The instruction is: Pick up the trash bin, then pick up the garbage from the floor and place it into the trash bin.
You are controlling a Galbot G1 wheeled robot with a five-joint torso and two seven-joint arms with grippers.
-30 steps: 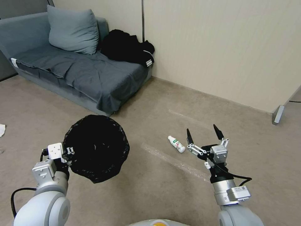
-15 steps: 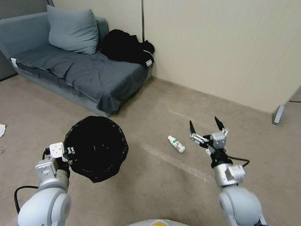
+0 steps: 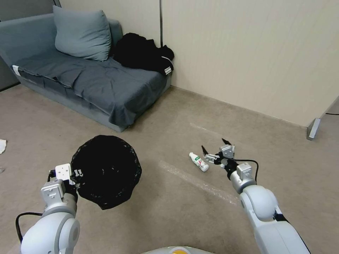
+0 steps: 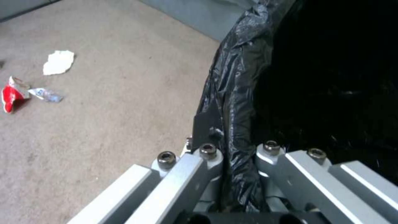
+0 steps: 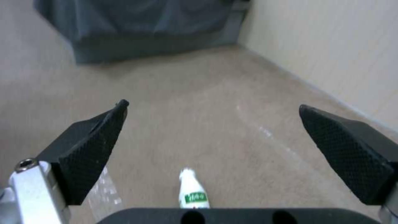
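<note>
The trash bin (image 3: pixel 106 171), lined with a crinkled black bag, hangs above the floor (image 3: pixel 169 208) at my left, mouth turned toward the head camera. My left gripper (image 3: pixel 76 173) is shut on its rim; in the left wrist view the fingers (image 4: pixel 207 155) clamp the bag's folded edge (image 4: pixel 232 93). A small white bottle (image 3: pixel 198 161) with a green and red label lies on the carpet. My right gripper (image 3: pixel 214 145) is open, low over the floor just right of the bottle. In the right wrist view the bottle (image 5: pixel 192 193) lies between and below the spread fingertips (image 5: pixel 95 137).
A grey sofa (image 3: pixel 88 81) with a pillow and black clothing (image 3: pixel 143 53) stands at the back left against the wall. A partition foot (image 3: pixel 313 128) is at the right. White tissue (image 4: pixel 59 62), a red wrapper (image 4: pixel 10 98) and a small clear wrapper (image 4: pixel 48 94) lie on the carpet left of the bin.
My right arm has stretched forward and down, bringing its open gripper close beside the bottle. The left arm with the bin has sunk slightly.
</note>
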